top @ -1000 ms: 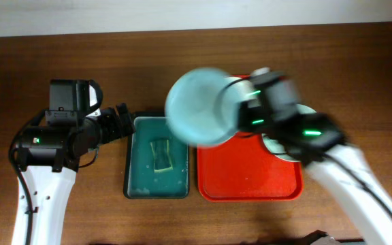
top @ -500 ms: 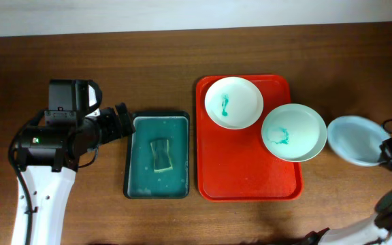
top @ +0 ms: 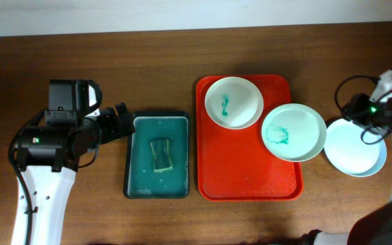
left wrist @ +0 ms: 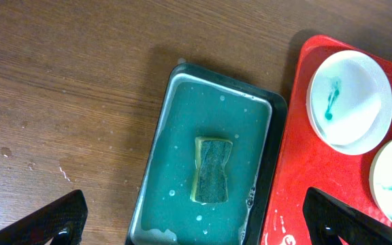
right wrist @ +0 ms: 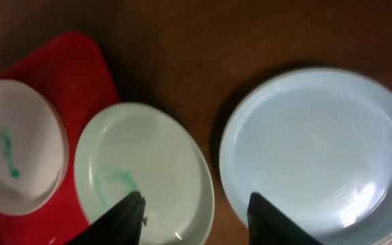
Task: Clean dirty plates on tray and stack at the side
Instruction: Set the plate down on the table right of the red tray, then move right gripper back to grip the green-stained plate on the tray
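A red tray (top: 247, 177) holds two plates with teal smears: one at its back (top: 233, 102), one at its right edge (top: 293, 132). A clean pale plate (top: 354, 148) lies on the table right of the tray. My right gripper (top: 359, 116) is open and empty above that plate's back left rim. In the right wrist view its fingers (right wrist: 196, 218) span the gap between the smeared plate (right wrist: 141, 170) and the clean plate (right wrist: 312, 146). My left gripper (top: 124, 122) is open and empty by the green basin; its wrist view (left wrist: 196, 218) shows the tray (left wrist: 291, 190) and the back plate (left wrist: 349, 99).
A dark green basin (top: 156, 163) with teal water and a sponge (top: 160, 154) stands left of the tray; it also shows in the left wrist view (left wrist: 209, 156). A black cable (top: 349, 88) loops by the right arm at the table's right edge.
The right arm carried the clean plate from above the tray to the table on the right and let it go. The plate now lies flat; the gripper has drawn back. The left arm stayed still.
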Action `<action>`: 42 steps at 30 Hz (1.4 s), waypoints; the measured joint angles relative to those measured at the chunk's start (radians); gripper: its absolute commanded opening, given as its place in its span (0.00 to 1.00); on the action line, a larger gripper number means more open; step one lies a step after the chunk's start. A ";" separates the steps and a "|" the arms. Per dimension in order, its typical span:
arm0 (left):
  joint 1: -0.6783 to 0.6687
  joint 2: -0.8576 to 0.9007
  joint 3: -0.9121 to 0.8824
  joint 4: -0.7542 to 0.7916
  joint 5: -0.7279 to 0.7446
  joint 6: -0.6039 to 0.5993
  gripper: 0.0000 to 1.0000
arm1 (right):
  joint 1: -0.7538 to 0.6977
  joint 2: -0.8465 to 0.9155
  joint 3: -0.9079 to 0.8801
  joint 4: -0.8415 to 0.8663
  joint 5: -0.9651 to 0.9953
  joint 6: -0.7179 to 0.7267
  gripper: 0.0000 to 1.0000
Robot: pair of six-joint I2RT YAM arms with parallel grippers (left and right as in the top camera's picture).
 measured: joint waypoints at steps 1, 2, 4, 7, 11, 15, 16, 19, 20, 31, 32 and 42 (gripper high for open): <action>0.000 0.000 0.000 0.000 0.000 0.000 0.99 | 0.026 0.045 -0.002 0.032 0.016 -0.012 0.52; 0.000 0.000 0.000 0.001 0.000 0.000 0.99 | 0.039 0.080 -0.003 0.040 0.023 -0.019 0.52; 0.000 0.000 0.000 0.000 0.000 0.000 0.99 | 0.066 0.192 -0.010 0.044 0.023 -0.046 0.51; 0.000 0.000 0.000 0.000 0.000 0.000 0.99 | 0.091 0.321 -0.025 0.014 0.043 -0.076 0.07; 0.000 0.000 0.000 0.000 0.000 0.000 0.99 | 0.091 0.312 -0.026 -0.077 0.032 -0.078 0.04; 0.000 0.000 0.000 0.000 0.000 0.000 0.99 | 0.148 0.102 -0.026 -0.243 -0.002 -0.062 0.04; 0.000 0.000 0.000 0.000 0.000 0.000 0.99 | 0.180 0.058 -0.026 -0.285 -0.003 -0.060 0.04; 0.000 0.000 0.000 0.000 0.000 0.000 0.99 | 0.323 -0.013 -0.077 -0.296 -0.017 -0.011 0.04; 0.000 0.000 0.000 0.000 0.000 0.000 0.99 | 0.374 -0.006 -0.145 -0.276 -0.021 0.027 0.04; 0.000 0.000 0.001 0.005 0.016 0.000 0.96 | 0.554 -0.099 -0.282 -0.025 0.021 0.168 0.54; -0.004 0.001 0.001 0.010 0.040 0.017 0.94 | 0.554 -0.149 -0.236 -0.049 0.026 0.152 0.72; -0.234 0.384 -0.089 0.031 0.060 0.121 0.41 | 0.554 -0.325 -0.171 -0.127 -0.039 0.110 0.56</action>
